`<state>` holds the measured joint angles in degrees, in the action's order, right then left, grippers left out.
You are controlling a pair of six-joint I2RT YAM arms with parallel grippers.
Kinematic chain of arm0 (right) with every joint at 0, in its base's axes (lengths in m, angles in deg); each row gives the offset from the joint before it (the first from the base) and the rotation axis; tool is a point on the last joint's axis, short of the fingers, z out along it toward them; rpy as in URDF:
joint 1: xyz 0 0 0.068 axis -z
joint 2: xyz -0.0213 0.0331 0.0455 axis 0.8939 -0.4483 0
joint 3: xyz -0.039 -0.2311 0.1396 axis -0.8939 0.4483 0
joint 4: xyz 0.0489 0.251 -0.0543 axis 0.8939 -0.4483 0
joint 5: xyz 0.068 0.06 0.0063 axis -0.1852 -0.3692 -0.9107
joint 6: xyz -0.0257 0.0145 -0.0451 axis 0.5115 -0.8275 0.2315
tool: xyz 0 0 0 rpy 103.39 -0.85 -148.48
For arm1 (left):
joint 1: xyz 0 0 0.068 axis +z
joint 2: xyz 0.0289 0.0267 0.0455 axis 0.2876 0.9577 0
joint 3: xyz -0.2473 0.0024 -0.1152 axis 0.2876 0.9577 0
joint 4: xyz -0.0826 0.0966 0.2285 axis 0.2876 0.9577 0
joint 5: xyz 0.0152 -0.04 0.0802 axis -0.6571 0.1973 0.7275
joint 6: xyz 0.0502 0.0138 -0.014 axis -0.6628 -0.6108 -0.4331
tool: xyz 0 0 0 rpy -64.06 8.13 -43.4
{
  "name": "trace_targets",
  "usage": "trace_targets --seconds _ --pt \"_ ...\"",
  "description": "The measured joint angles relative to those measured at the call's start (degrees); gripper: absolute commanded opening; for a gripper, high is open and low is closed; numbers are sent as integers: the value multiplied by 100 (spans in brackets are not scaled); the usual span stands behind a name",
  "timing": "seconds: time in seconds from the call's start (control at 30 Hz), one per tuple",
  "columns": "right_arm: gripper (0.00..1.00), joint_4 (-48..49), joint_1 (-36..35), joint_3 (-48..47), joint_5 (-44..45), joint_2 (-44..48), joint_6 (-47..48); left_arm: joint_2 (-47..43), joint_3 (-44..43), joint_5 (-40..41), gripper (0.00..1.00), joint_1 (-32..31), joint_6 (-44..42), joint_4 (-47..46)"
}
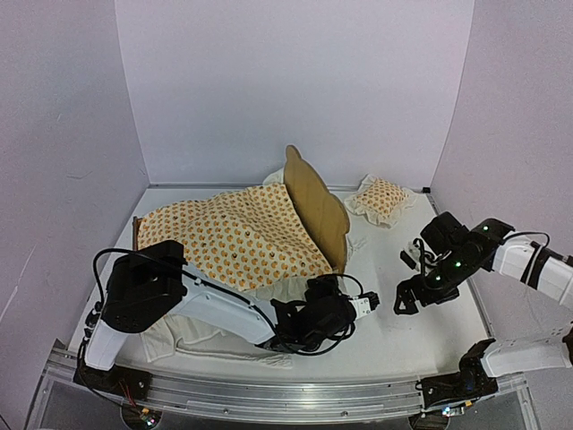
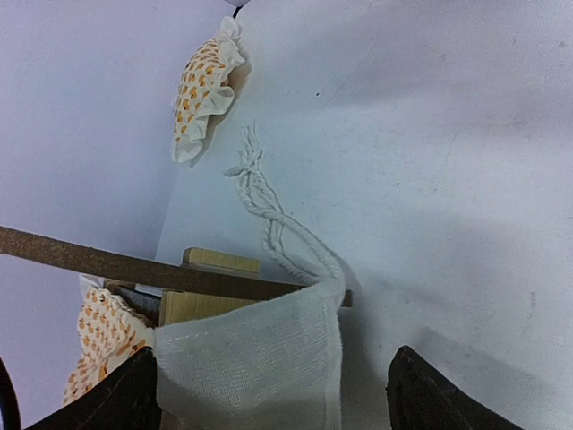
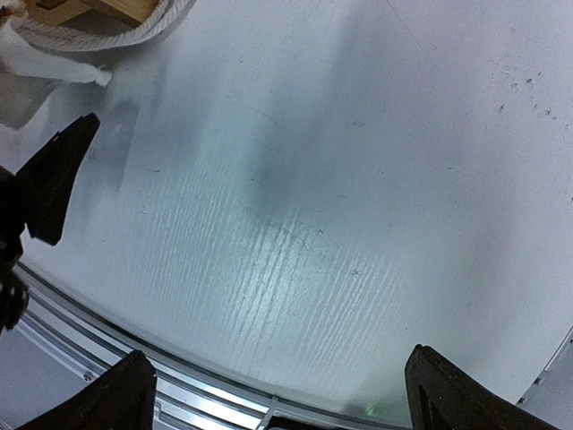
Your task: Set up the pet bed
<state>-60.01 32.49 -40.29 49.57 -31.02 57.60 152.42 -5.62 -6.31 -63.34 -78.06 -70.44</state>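
Pet bed (image 1: 315, 206): sits left of centre on the table (image 1: 394, 345), headboard upright at its right end, frame largely hidden under the orange-print bedding (image 1: 235, 235). The matching pillow (image 1: 383, 199) lies apart, near the back wall.

Left arm: reaches low from its base across the near side of the bed. The left gripper (image 1: 333, 296) is at the bed's near-right corner, just below the headboard. Its jaws stand wide. In the wrist view a flap of white fabric (image 2: 255, 363) lies between the fingers (image 2: 112, 399), unclamped, and a braided cord (image 2: 269, 219) trails off across the table.

Right arm: elbow bent, forearm angled inward and down. The right gripper (image 1: 410, 296) hangs above bare table, right of the bed, jaws fully spread and holding nothing.
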Motion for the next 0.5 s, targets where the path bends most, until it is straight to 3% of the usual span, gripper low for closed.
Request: trace_targets --seconds 0.07,0.13,0.27,0.4,0.5 --pt "98 48 2 28 -92 28 -4 118 -35 236 67 55 -138 -133" --pt "98 85 4 57 -197 37 -22 129 -35 428 47 125 -157 -234" --pt "98 197 7 83 -358 -2 -57 68 -52 691 23 271 -48 -417" --pt "97 531 9 162 -715 -208 -31 -352 107 669 9 337 223 -398" --pt "94 997 9 378 -1185 -254 81 -990 361 584 6 341 595 -251"
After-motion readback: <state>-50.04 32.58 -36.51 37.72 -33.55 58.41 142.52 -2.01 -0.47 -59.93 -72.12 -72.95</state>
